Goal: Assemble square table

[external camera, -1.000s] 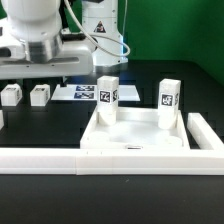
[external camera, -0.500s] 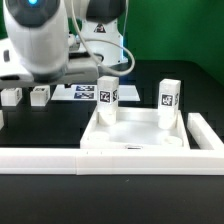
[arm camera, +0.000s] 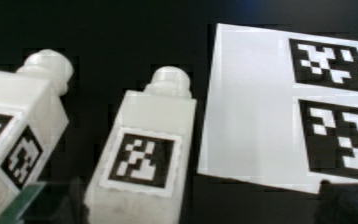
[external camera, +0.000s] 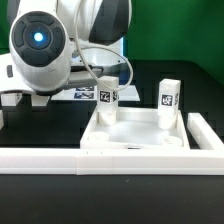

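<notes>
The square table's white tray-like top point(external camera: 135, 152) lies in the middle of the exterior view. Two tagged white legs point(external camera: 108, 95) point(external camera: 168, 98) stand upright in its far corners. The arm point(external camera: 40, 50) hangs low at the exterior view's left and hides its own fingers there. In the wrist view two loose legs point(arm camera: 19, 115) point(arm camera: 149, 140) lie side by side on the black table. My gripper point(arm camera: 197, 205) is open above them. One leg's tagged end lies between the dark fingertips point(arm camera: 48, 205), and nothing is held.
The marker board point(arm camera: 265, 110) lies right beside the loose legs; a strip of the marker board point(external camera: 85, 95) shows behind the arm. The long white L-shaped rail point(external camera: 60, 160) runs along the table's front and turns up the exterior view's right side point(external camera: 205, 135).
The arm has swung down and toward the camera at the exterior view's left. It now covers all but the near ends of the loose legs that showed there before. The jaws stayed open.
</notes>
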Tool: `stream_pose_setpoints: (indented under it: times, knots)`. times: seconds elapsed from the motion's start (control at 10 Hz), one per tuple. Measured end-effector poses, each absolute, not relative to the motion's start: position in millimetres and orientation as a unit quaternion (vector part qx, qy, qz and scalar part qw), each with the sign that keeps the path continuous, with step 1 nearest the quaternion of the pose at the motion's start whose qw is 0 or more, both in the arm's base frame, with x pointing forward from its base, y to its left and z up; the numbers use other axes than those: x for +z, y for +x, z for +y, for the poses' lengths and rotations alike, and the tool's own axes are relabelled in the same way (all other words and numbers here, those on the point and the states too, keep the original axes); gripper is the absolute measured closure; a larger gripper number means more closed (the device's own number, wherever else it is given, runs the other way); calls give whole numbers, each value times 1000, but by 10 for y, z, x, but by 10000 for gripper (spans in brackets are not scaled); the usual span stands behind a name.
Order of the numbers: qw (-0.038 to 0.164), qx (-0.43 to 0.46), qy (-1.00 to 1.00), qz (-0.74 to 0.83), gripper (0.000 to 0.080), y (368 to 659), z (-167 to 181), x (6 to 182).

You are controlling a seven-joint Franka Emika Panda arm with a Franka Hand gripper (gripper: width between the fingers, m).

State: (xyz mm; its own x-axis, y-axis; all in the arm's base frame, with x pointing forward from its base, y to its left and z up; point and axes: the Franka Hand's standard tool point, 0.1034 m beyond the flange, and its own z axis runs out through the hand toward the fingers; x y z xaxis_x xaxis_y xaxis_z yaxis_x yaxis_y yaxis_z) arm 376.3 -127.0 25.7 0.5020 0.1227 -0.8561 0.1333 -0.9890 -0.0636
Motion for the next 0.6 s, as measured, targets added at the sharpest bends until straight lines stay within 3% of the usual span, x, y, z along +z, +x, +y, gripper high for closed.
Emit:
stream_pose_setpoints:
  times: [0.6]
  knots:
    - [12, -502, 863, 59, 150, 3741, -1406, 321]
